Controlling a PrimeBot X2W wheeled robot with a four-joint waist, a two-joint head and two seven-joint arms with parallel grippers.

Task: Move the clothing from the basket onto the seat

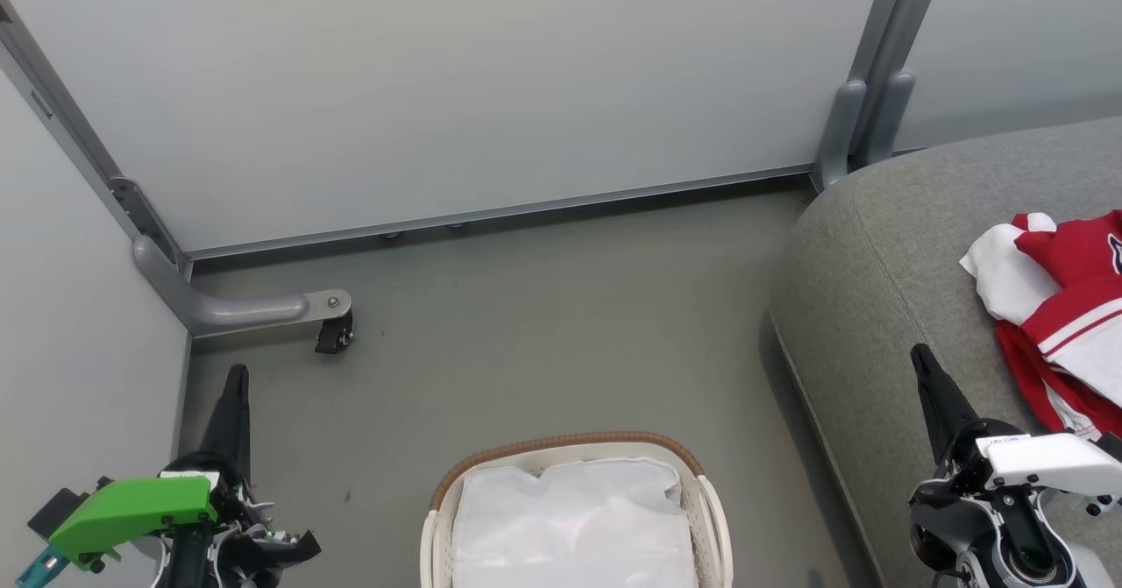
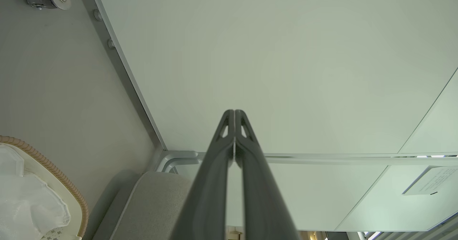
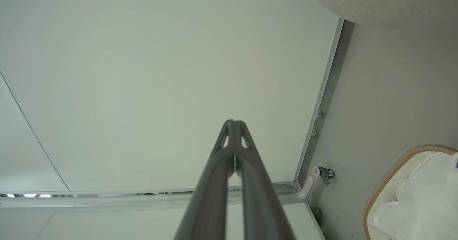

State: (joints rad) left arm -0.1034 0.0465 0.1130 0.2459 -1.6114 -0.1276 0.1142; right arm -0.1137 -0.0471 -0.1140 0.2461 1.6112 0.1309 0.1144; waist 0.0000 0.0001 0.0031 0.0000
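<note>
Well, the red and white clothing lies on the grey seat, just to the right of the right gripper and not touching it. Both grippers are squeezed closed and hold nothing. The left gripper is far away, left of the basket, which has a white liner inside

Left gripper and right gripper closed, empty, pointing forward.
</note>
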